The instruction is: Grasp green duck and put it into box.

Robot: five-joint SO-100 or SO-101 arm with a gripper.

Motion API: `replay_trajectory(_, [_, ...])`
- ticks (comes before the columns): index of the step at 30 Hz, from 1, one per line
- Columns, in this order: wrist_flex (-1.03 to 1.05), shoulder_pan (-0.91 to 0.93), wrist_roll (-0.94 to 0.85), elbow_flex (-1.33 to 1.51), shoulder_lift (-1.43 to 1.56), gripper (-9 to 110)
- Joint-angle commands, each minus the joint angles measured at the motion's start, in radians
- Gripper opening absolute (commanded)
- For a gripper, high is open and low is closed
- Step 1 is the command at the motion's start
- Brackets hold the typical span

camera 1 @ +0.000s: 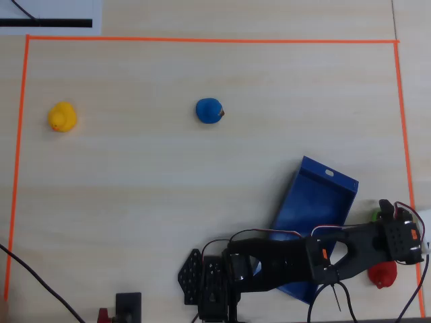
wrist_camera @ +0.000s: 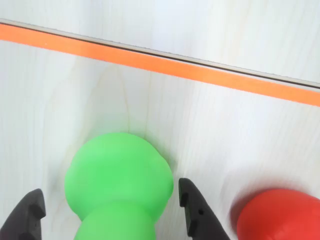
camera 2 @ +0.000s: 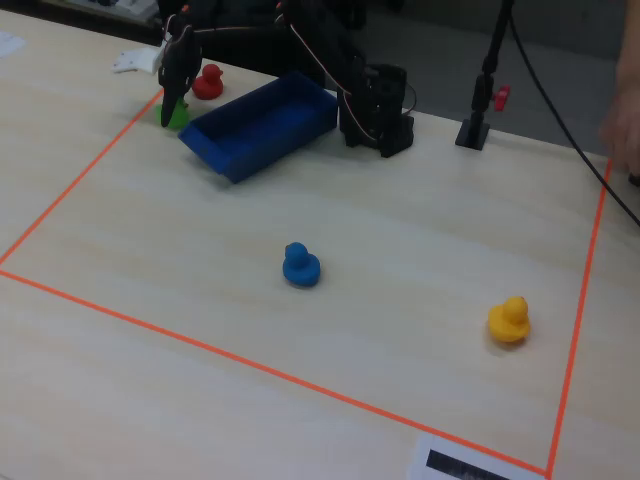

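Two black fingers of the gripper [wrist_camera: 107,210] stood spread, not yet clenched, either side of the small rounded bright-green toy duck [wrist_camera: 119,187] beside the orange tape, with the long dark-blue tray box [camera 2: 262,124] toward four o'clock in the fixed view; it looked light, smooth, best pinched across its body.

Overhead view: even, bright room light on pale wooden table [camera 1: 168,202], only faint shadows beside small round blue toy duck [camera 1: 209,110] and small yellow toy duck [camera 1: 62,117]; picture slightly soft, low detail.
Wrist view: very bright, table almost washed out; bright-green rounded toy duck [wrist_camera: 120,190] close and a bit blurred, soft shadow around it.
Fixed view: dimmer, warmer tone; far edge dark; mild grain.
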Motion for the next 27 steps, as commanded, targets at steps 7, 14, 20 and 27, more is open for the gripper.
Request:
replay_trajectory(7, [0.003,0.002,-0.015,-0.064,-0.005,16])
replay_trajectory(14, [-0.005,-0.006,-0.051,-0.063,-0.011,4])
replay_trajectory(20, [-0.037,-0.018,-0.040,-0.046,0.048,1])
replay_trajectory(27, [0.112,-0.147,0.075,-0.040,0.319,1])
